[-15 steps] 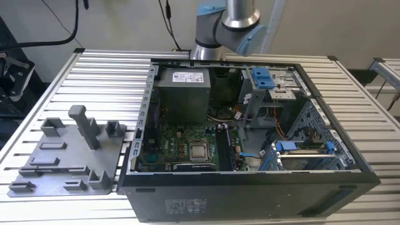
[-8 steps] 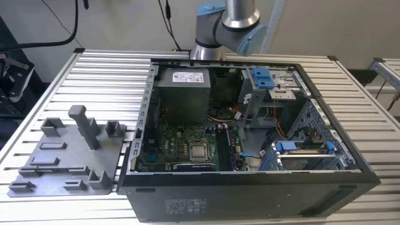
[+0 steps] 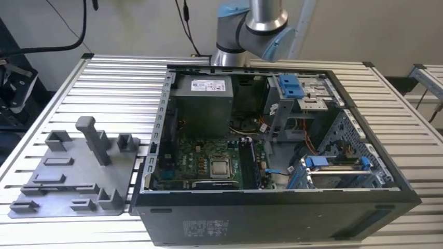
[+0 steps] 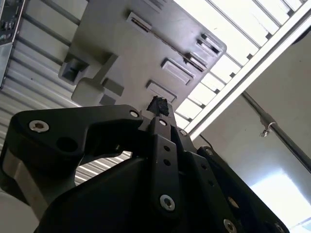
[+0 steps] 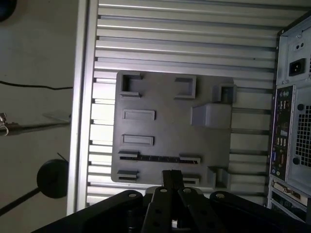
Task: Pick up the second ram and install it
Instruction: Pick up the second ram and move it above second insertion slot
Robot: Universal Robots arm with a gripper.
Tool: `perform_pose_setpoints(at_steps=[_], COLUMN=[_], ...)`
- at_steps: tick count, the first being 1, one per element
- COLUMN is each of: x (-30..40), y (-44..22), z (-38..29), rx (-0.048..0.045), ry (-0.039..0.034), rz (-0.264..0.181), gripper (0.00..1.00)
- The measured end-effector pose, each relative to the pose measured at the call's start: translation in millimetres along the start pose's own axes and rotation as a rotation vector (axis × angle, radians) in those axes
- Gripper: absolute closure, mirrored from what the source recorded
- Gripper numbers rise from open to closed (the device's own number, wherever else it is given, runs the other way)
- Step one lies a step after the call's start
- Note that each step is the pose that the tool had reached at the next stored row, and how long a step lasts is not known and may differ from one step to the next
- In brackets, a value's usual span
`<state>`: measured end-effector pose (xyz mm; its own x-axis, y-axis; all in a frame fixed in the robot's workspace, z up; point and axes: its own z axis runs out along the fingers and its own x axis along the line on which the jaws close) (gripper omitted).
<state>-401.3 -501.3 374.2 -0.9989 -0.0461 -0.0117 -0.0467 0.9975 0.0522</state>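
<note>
The second ram (image 5: 159, 158) is a thin dark strip lying on edge between two small holders on the grey fixture plate (image 5: 170, 136). In the second wrist view the ram (image 4: 167, 42) shows as a fine line on the plate (image 4: 121, 53). My gripper (image 5: 171, 177) hangs well above the plate, near the ram's row, with its black fingertips together and nothing between them. The second wrist view shows the same closed gripper (image 4: 158, 104). In the exterior view the plate (image 3: 76, 166) lies on the view's left of the open computer case (image 3: 277, 207).
The case holds a green mainboard (image 3: 207, 163) with long black slots, a grey power supply (image 3: 201, 106) and blue-tabbed drive bays (image 3: 291, 88). Everything stands on a slatted metal table (image 3: 118, 88). A tall grey post (image 3: 93, 140) rises from the plate. The arm (image 3: 256, 31) stands behind the case.
</note>
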Motion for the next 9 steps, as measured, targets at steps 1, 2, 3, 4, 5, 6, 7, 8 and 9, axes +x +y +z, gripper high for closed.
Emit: perform_pose_setpoints(at_steps=[1,2,3,4,5,6,7,8,9], x=[0.0,0.0,0.0,0.0,0.0,0.0,0.0,0.0,0.0], y=[0.0,0.0,0.0,0.0,0.0,0.0,0.0,0.0,0.0], z=[0.0,0.0,0.0,0.0,0.0,0.0,0.1,0.1,0.0], rx=[0.0000,0.0001,0.0000,-0.0001,-0.0002,-0.0002,-0.0001,-0.0001,0.0001], ry=[0.0000,0.0001,0.0003,0.0005,0.0008,0.0012,0.0016,0.0021,0.0028], rz=[0.000,-0.001,-0.004,-0.009,-0.015,-0.023,-0.032,-0.042,-0.054], gripper=[0.89,0.89,0.89,0.89,0.89,0.89,0.89,0.89,0.89])
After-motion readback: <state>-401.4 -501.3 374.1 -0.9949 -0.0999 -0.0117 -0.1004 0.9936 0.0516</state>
